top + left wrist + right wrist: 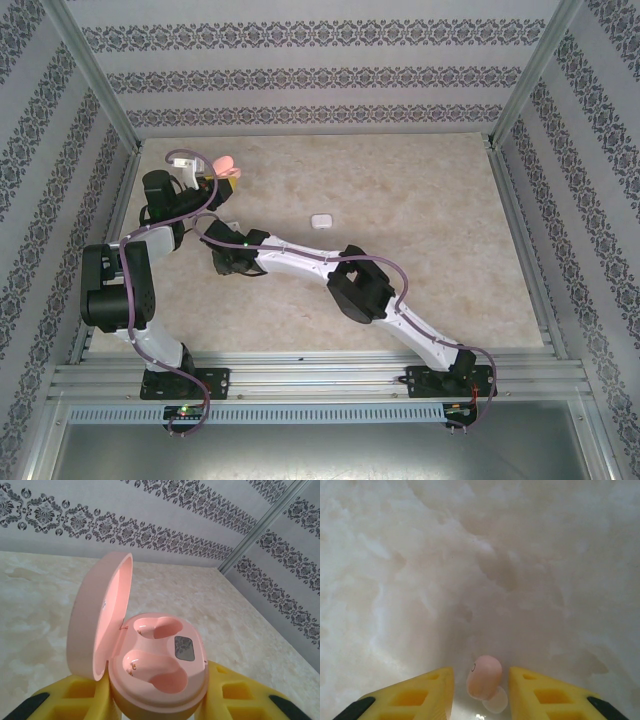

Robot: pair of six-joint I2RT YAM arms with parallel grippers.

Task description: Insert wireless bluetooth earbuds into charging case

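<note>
**Earbud and right gripper.** The pink earbud (484,676) lies on the marbled table (470,555), at bottom centre of the right wrist view. It sits directly between the two yellow fingers (415,695) of the right gripper (481,680). Its long axis runs nearly up-and-down the frame, parallel to the fingers. The rounded pink body points to the upper frame, and the pale tip points to the lower right, back toward the wrist. The jaws stand apart, with a narrow strip of table visible on each side of the earbud, so nothing is gripped. A closing stroke would probably meet the earbud across its short width.

**Case and left gripper.** In the left wrist view the pink charging case (165,682) is clamped at bottom centre in the left gripper (157,700). Its lid (97,620) is swung up to the left. Both wells (157,627) are bare and face up.

**Overhead.** The case (226,164) sits at upper left in the left gripper (215,180). The right gripper (222,258) is just below it and is the nearer tool to the earbud. The carry to the case therefore looks short, toward the upper frame. A small white object (321,219) rests apart, nearer centre.
</note>
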